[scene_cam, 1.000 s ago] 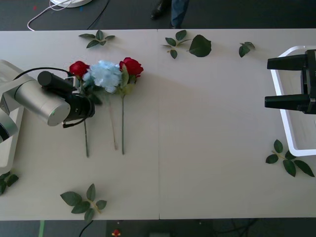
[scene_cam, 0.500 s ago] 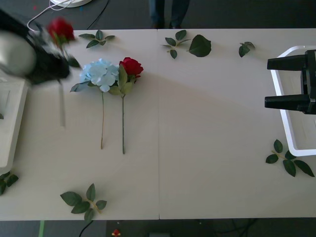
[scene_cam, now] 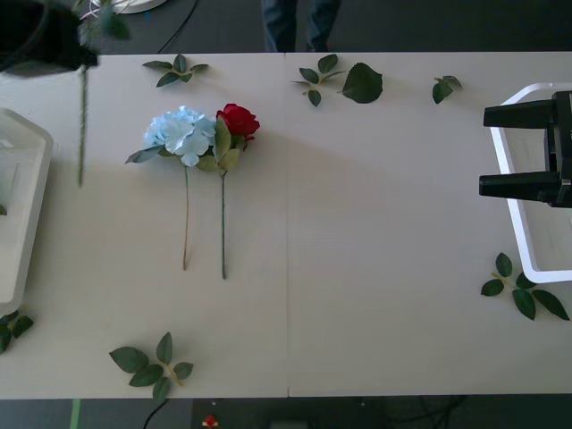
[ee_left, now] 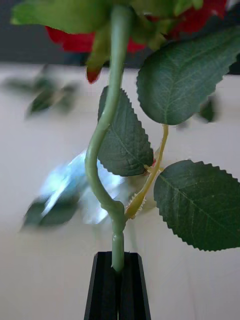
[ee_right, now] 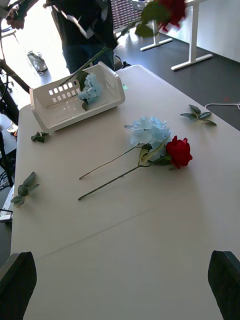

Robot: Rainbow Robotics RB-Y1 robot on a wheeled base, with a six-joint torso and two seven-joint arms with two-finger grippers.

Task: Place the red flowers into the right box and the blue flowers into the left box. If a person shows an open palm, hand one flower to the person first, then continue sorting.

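Left gripper (ee_left: pixel 118 285): black fingers pressed together on the green stem of a red rose (ee_left: pixel 120 150), just below a leaf joint. Bloom rides above the grip, partly out of frame. In the front view this arm sits at the table's far left corner, stem (scene_cam: pixel 81 125) hanging down over the table edge near the left box (scene_cam: pixel 22 223).

Right gripper (scene_cam: pixel 527 152): fingers spread, nothing between them, parked over the right box (scene_cam: pixel 523 241) at the table's right edge.

On the table, left of centre toward the far edge: a blue flower (scene_cam: pixel 181 134) and a second red rose (scene_cam: pixel 237 119), heads touching, stems running side by side toward the near edge. Left box already holds a blue flower (ee_right: pixel 90 90). A person (ee_right: pixel 82 25) stands beyond that box; whether a palm is offered, cannot tell.

Judgement: red belongs in the right box, on the opposite side. Carry the rose high enough that the hanging stem clears the two lying flowers; the grip is narrow, so move smoothly to stop the stem twisting or slipping. Check for an open palm first.
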